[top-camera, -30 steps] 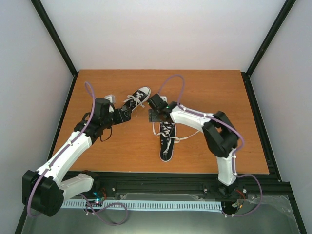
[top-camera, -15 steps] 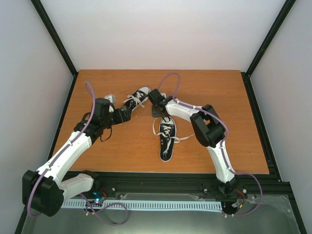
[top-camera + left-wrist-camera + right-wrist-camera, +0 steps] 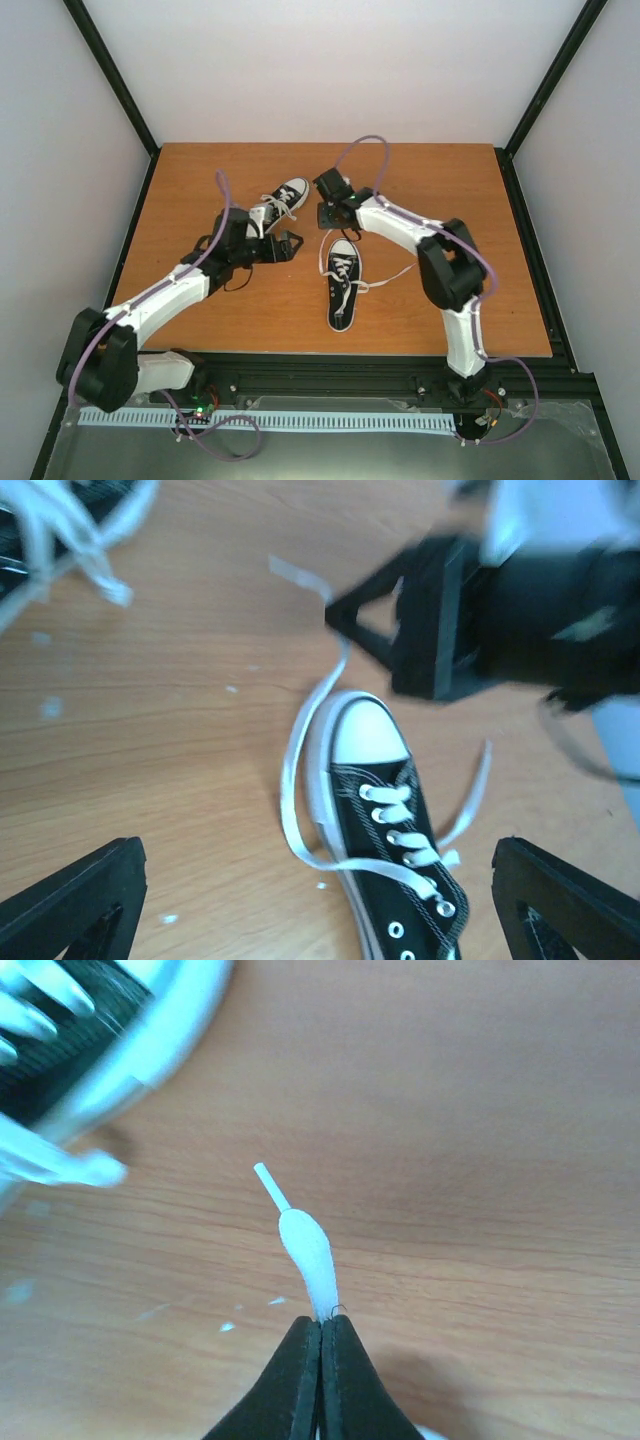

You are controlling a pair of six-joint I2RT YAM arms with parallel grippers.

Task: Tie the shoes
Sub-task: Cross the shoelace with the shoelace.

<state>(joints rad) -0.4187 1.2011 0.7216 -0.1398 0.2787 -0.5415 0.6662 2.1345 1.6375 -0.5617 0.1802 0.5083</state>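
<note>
The right gripper (image 3: 321, 1332), just above centre in the overhead view, is pinched tight on the end of a white lace (image 3: 308, 1250) running from the lower sneaker (image 3: 342, 285), which lies mid-frame. The left gripper (image 3: 284, 246) is spread wide just left of that shoe's toe. The upper sneaker (image 3: 281, 202) lies up and to the left.

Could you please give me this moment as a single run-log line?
right fingers: shut on white lace end of near black canvas sneaker | left fingers: open, empty, facing that sneaker | state: untied
</note>
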